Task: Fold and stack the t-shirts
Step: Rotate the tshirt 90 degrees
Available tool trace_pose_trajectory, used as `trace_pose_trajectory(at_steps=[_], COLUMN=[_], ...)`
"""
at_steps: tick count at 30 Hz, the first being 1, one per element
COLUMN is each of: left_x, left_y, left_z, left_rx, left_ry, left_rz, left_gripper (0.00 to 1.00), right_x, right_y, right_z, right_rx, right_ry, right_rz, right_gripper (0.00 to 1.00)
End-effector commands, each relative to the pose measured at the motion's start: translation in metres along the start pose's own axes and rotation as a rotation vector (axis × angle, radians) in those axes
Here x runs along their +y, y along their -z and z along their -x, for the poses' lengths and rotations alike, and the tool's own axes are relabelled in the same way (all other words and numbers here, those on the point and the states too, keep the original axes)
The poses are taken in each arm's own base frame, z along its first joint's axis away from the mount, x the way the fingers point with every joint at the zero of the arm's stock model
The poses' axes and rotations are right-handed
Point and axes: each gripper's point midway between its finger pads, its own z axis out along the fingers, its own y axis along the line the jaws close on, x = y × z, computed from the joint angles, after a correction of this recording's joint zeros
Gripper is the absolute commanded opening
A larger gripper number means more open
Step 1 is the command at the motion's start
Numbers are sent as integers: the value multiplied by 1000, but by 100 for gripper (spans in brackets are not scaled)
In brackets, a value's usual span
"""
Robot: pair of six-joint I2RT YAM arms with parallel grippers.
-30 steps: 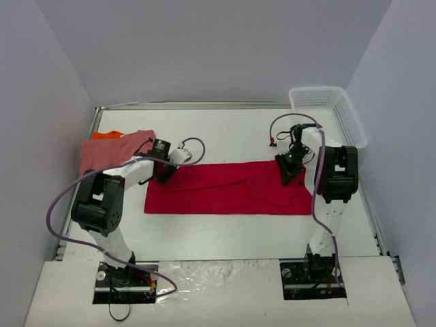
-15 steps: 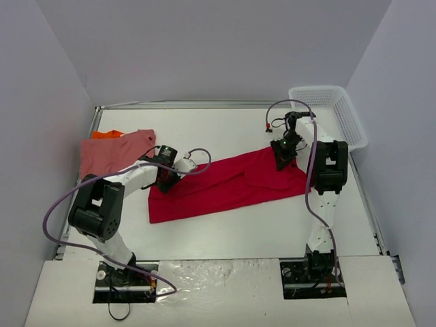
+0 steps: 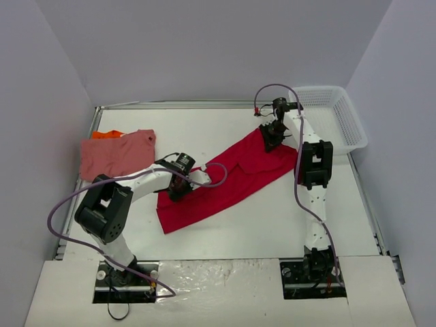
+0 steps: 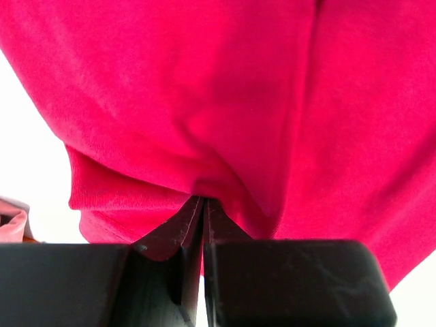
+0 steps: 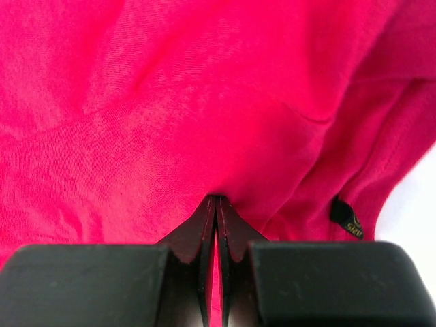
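Note:
The bright red t-shirt (image 3: 228, 178) lies folded in a long strip, slanting across the table from near left to far right. My left gripper (image 3: 176, 193) is shut on its near-left end, and the cloth is pinched between the fingers in the left wrist view (image 4: 204, 199). My right gripper (image 3: 270, 138) is shut on the far-right end, and that cloth fills the right wrist view (image 5: 216, 197). The salmon pink t-shirt (image 3: 116, 152) lies folded at the left edge. A strip of the orange t-shirt (image 3: 107, 135) shows from under it.
A white mesh basket (image 3: 330, 122) stands at the far right corner, close to my right arm. The white table (image 3: 225, 225) has a raised rim along the left and back edges.
Both grippers have swung the red t-shirt from lying flat across the table to a diagonal. The right end moved far and left, and the left end moved near and right.

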Motion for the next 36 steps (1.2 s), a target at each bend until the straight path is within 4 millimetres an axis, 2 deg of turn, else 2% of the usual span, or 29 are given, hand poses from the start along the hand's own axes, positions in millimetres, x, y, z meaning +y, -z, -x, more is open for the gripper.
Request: trace_pose_trajectory(at_steps=[1, 4, 14, 18, 23, 27, 36], left_x=[-22, -37, -91, -110, -124, -131, -165], left_y=[-1, -3, -7, -11, -17, -13, -9], left_z=[-2, 2, 20, 20, 16, 20, 20], left_rx=[57, 67, 44, 61, 96, 93, 134], left_ry=[-44, -82, -202, -244, -276, -279, -311], left_rz=[-72, -105, -238, -268, -302, -339, -447], left_gripper=[2, 2, 2, 2, 2, 2, 2], right_x=[-5, 1, 18, 26, 45, 62, 81], right_y=[-43, -53, -59, -62, -67, -71, -77], right_z=[-4, 5, 44, 58, 73, 78, 96], right_rx=[42, 30, -61, -96, -132, -135, -181], right_ry=[21, 48, 118, 148, 192, 228, 286], right_rz=[-21, -11, 8, 3, 3, 10, -8], right_gripper=[0, 0, 5, 8, 12, 15, 24])
